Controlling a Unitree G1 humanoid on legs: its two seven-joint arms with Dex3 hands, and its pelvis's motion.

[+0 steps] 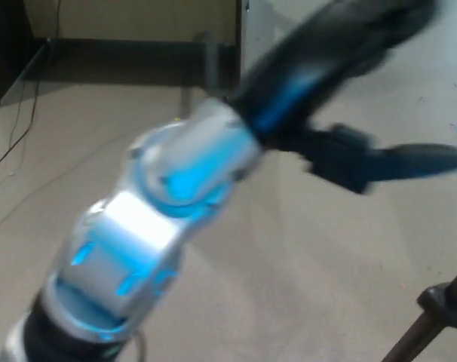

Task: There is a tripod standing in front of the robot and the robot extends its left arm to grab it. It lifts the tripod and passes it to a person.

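Left arm: a silver, blue-lit forearm rises from the lower left corner and crosses the frame diagonally toward the upper right, blurred throughout.
Cables: thin dark cords trail over the beige floor at the far left, near a dark piece of furniture in the corner.
Wall base: a dark strip runs along the top, beneath a pale panel.
Left hand: black, smeared by blur, it hangs in the air at the upper right, above the floor and touching nothing.
Fingers: spread wide and holding nothing; one thick digit points to the right edge, the rest stretch toward the top right corner.
Tripod: only a dark leg with a black collar shows at the lower right corner, slanting up to the right edge, well apart from the left hand and below it.
Right hand: out of the frame.
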